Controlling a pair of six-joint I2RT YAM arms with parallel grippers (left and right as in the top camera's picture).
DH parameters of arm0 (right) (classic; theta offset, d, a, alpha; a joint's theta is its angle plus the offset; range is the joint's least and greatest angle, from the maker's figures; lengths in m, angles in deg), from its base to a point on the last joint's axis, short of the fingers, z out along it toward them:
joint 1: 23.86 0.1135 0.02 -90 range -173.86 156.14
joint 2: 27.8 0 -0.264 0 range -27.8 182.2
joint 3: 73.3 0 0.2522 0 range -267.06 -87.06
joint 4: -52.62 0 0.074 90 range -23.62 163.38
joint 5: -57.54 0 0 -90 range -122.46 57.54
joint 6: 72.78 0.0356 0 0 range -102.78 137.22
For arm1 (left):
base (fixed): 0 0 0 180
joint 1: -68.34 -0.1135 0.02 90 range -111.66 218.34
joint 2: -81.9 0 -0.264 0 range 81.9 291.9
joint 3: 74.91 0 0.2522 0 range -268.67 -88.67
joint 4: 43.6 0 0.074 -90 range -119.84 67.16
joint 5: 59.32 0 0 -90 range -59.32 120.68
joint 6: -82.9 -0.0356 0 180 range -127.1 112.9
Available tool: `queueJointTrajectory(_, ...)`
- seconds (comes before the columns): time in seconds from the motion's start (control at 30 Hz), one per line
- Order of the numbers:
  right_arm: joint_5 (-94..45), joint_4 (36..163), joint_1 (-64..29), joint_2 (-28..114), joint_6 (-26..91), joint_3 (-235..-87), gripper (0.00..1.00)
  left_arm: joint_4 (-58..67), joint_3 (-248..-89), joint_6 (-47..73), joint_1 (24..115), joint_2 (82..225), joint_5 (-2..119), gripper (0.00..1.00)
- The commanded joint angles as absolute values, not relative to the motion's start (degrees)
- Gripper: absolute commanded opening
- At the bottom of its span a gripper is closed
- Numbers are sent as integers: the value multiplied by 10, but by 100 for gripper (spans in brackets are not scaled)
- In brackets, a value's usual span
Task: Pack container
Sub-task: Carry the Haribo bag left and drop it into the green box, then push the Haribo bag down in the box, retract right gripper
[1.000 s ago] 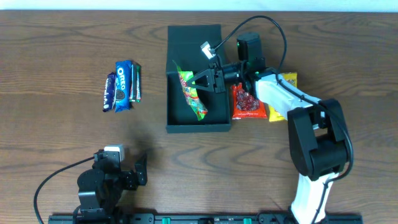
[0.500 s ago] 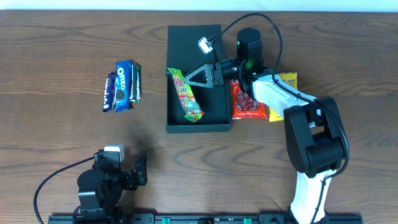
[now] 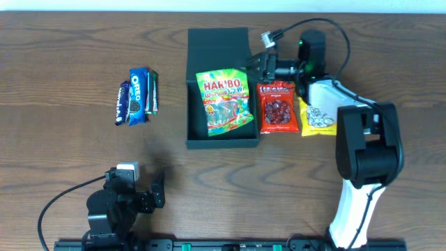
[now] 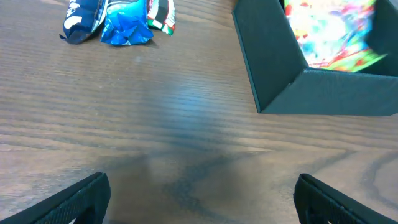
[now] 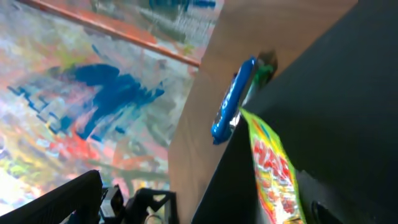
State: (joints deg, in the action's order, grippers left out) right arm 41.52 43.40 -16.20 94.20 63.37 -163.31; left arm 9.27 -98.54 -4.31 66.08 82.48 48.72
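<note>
The container (image 3: 221,141) is a dark open box in the middle of the table, its flap lid (image 3: 217,50) folded back on the far side. A Haribo packet (image 3: 224,102) lies flat inside it, also seen in the left wrist view (image 4: 329,31) and the right wrist view (image 5: 273,174). My right gripper (image 3: 258,65) hovers open at the box's far right edge with nothing between its fingers (image 5: 62,200). My left gripper (image 3: 148,191) rests open near the front left, well away from the box corner (image 4: 292,78), with empty table between its fingers (image 4: 84,198).
A red packet (image 3: 279,107) and a yellow packet (image 3: 318,116) lie just right of the box, under my right arm. Blue Oreo packets (image 3: 138,96) lie to the left of the box and show in the left wrist view (image 4: 121,18) and the right wrist view (image 5: 229,102).
My right gripper opened and let go of the Haribo packet, which now lies flat in the box. The gripper drew back to the right. The left arm stayed still.
</note>
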Motion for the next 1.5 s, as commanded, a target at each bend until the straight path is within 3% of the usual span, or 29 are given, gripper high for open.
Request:
queueJointTrajectory(0.0,399,425,-170,901,634,-1641,99,93,-983,-43,658,821,496,95)
queueJointTrajectory(0.13,347,438,-170,885,582,-1643,99,93,-983,-43,658,821,496,95)
queueJointTrajectory(0.3,107,627,-163,878,477,-1643,99,93,-983,-43,658,821,496,95)
queueJointTrajectory(0.47,41,717,-150,834,404,-1655,99,93,-983,-43,658,821,496,95)
queueJointTrajectory(0.6,-52,818,-119,772,281,-1681,98,93,-983,-43,658,821,496,95)
queueJointTrajectory(0.67,-92,866,-97,746,225,-1690,62,93,-983,-43,658,821,496,95)
queueJointTrajectory(0.7,-112,884,-86,738,212,-1692,13,93,-983,-43,658,821,496,95)
queueJointTrajectory(0.73,-135,901,-73,733,211,-1692,1,93,-983,-43,657,821,496,95)
queueJointTrajectory(1.1,-229,967,19,832,208,-1690,1,93,-983,-43,658,821,496,95)
queueJointTrajectory(1.47,-261,980,37,905,219,-1690,1,93,-983,-43,657,821,496,95)
